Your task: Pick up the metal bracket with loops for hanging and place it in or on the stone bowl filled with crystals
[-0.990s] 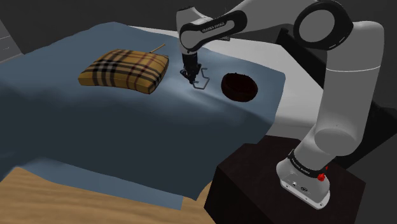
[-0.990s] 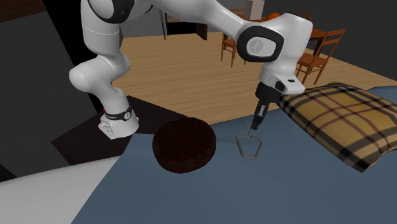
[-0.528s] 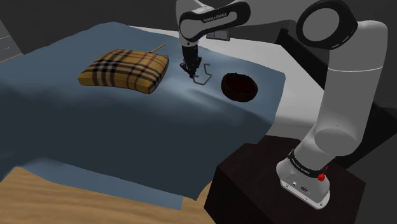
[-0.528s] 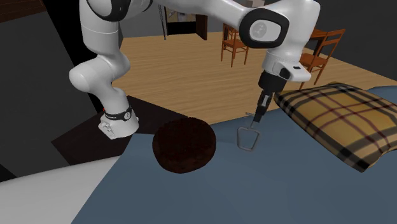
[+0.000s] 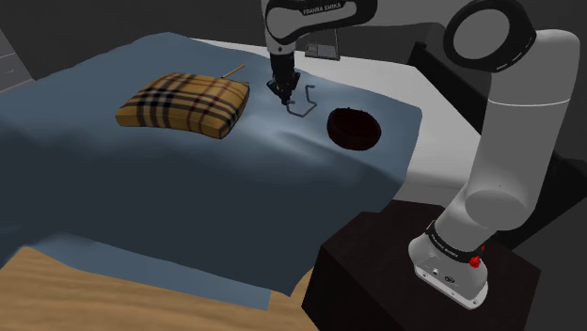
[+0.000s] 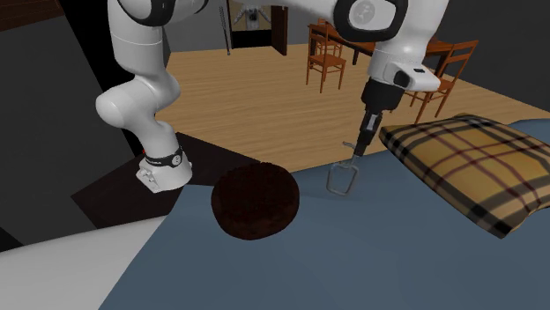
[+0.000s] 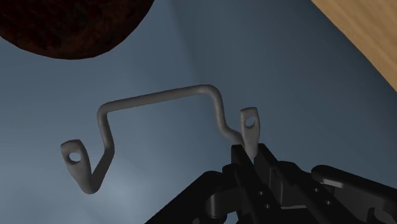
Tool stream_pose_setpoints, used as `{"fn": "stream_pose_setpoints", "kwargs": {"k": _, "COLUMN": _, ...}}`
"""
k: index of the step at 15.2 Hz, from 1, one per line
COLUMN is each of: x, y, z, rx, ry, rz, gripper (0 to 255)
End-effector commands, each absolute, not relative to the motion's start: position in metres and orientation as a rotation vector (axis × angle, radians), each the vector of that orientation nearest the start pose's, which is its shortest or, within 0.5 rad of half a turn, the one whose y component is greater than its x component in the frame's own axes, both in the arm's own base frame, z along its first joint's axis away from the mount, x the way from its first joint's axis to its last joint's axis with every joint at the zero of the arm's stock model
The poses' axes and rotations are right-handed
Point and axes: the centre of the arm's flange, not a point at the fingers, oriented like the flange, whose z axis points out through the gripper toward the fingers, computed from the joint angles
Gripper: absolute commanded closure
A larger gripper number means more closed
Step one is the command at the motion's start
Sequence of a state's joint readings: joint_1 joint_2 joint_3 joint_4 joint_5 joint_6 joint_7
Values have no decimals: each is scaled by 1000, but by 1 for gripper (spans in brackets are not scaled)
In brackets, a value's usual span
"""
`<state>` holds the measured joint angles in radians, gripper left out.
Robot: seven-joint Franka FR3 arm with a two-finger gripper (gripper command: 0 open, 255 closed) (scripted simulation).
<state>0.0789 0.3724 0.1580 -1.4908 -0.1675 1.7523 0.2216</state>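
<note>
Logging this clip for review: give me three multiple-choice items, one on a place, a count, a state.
1. In the shoulder view, the bracket is: A) between plaid pillow and dark bowl; B) inside the bowl; C) on the pillow.
2. Loops on the bracket: A) one; B) two; C) four.
3. The gripper is: A) open; B) shut on nothing; C) shut on the bracket.
Answers: A, it hangs between them; B, one loop at each end; C, fingers clasp one end.

On bed (image 5: 188, 197): pillow (image 5: 184, 103) at shoulder view's left, bowl (image 5: 354, 127) right; bracket (image 7: 159, 97) between them, over bed
</note>
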Motion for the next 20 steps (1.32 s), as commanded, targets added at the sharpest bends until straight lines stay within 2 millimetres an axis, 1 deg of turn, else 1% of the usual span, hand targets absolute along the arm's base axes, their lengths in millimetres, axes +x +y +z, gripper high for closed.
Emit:
{"fn": "stream_pose_setpoints", "kwargs": {"k": 1, "x": 647, "y": 128, "z": 463, "rx": -3265, "ry": -76, "rz": 130, "gripper": 255}}
{"fn": "stream_pose_setpoints", "kwargs": {"k": 14, "x": 647, "y": 128, "z": 532, "rx": -3265, "ry": -76, "rz": 130, "gripper": 255}}
{"fn": "stream_pose_setpoints", "kwargs": {"k": 15, "x": 647, "y": 127, "z": 533, "rx": -3265, "ry": -76, "rz": 130, "gripper": 255}}
{"fn": "stream_pose_setpoints", "kwargs": {"k": 20, "x": 593, "y": 89, "z": 534, "rx": -3265, "ry": -76, "rz": 130, "gripper": 255}}
